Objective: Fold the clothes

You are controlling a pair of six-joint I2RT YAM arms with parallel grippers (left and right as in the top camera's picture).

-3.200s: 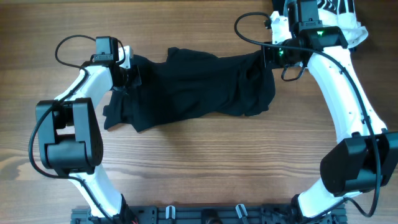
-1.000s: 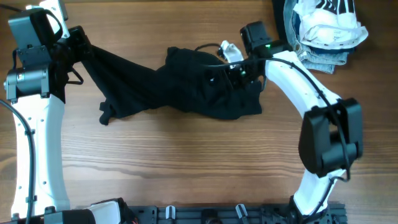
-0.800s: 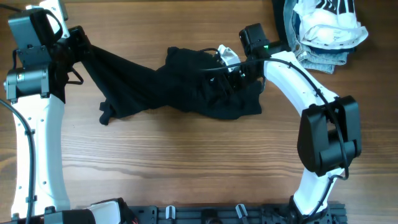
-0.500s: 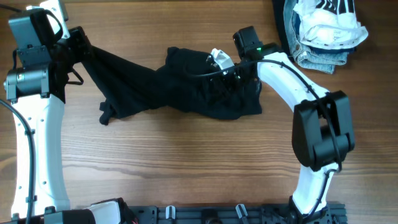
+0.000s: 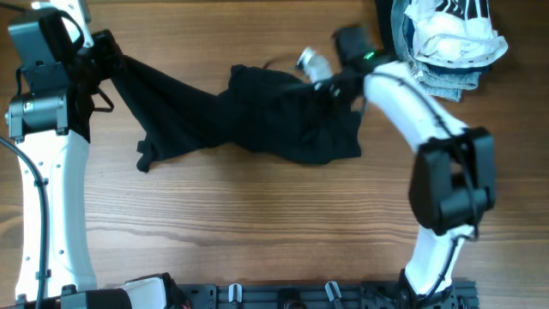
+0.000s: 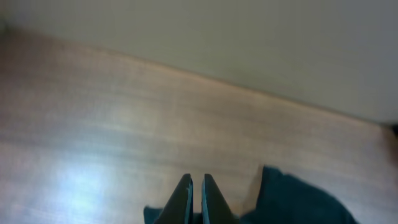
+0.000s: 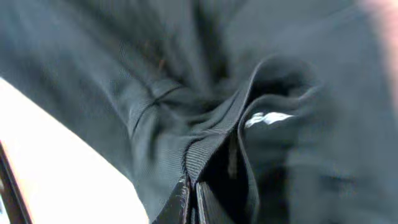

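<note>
A black garment (image 5: 257, 120) lies bunched on the wooden table (image 5: 257, 232). One corner of it is stretched up to the far left. My left gripper (image 5: 105, 50) is shut on that corner and holds it raised. In the left wrist view the fingers (image 6: 196, 186) are pinched together, with the black garment (image 6: 298, 202) below them. My right gripper (image 5: 330, 86) is at the garment's upper right edge. In the right wrist view its fingers (image 7: 189, 193) are shut on a ribbed hem of the garment (image 7: 124, 93).
A pile of other clothes sits at the table's back right corner: a white striped piece (image 5: 450, 34) on top of folded blue jeans (image 5: 442, 81). The arm bases stand along the front edge.
My right gripper has moved to the left over the garment's upper edge and is blurred by motion. The left arm and the stretched corner have moved up.
</note>
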